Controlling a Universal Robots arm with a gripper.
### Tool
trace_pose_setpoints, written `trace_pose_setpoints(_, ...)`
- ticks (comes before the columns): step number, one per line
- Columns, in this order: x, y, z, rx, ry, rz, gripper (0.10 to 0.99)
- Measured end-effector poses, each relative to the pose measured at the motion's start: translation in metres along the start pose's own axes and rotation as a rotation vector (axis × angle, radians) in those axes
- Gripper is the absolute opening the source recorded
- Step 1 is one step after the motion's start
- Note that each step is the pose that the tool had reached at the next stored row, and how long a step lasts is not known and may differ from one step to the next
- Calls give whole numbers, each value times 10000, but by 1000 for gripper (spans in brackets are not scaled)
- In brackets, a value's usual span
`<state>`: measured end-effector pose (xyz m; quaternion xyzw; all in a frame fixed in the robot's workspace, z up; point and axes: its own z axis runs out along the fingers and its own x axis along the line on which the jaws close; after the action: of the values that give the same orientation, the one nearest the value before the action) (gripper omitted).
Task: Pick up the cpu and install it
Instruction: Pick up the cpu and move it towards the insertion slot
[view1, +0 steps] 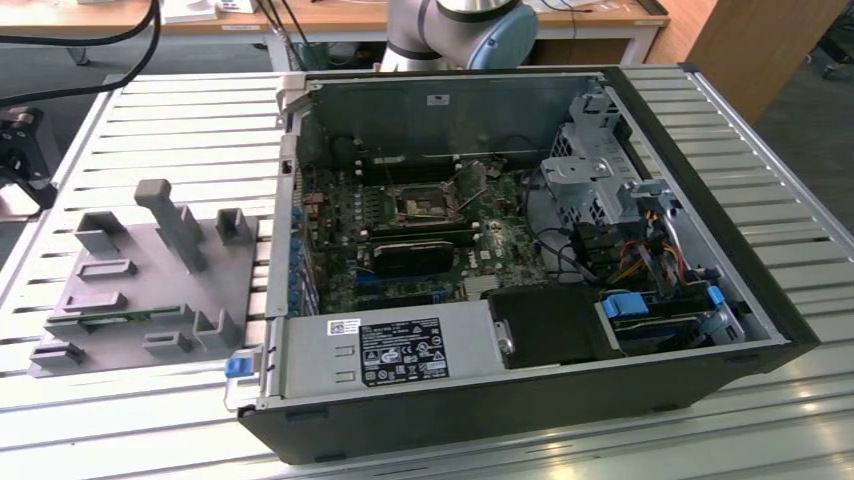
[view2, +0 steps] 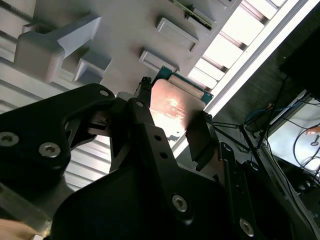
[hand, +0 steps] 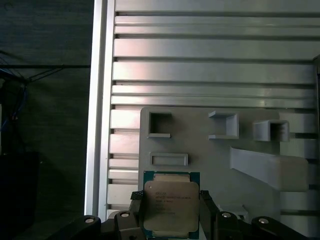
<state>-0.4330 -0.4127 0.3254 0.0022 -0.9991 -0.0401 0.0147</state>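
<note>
Near the bench's (view1: 174, 110) edge at the exterior view's left lies a grey fixture tray (view1: 147, 290) with raised posts and shallow pockets. Just beside it, toward the exterior view's right, an open computer case (view1: 747, 240) lies on its side and takes up most of the bench. Its motherboard (view1: 507, 250) faces up, with a square socket (view1: 424, 203) near the board's middle. The arm's base (view1: 461, 25) rises behind the case at the bench's far edge.

In the first wrist view the tool (hand: 171, 197) hangs over a corner of the tray, close to the bench's edge rail. Its two black fingers (hand: 136, 212) are drawn in against opposite sides of the cpu (hand: 171, 207), which lies flat between them, silver-grey lid up and green rim showing around it. In the second wrist view the cpu is gripped between the same fingers, with tray pockets just beyond it. The cpu is raised off the tray.
</note>
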Motion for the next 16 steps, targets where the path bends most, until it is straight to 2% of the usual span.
trace_pose_setpoints(10, 2, 5, -67, 0, -1, 0, 533)
trace_pose_setpoints(16, 4, 12, -138, 0, 0, 0, 533)
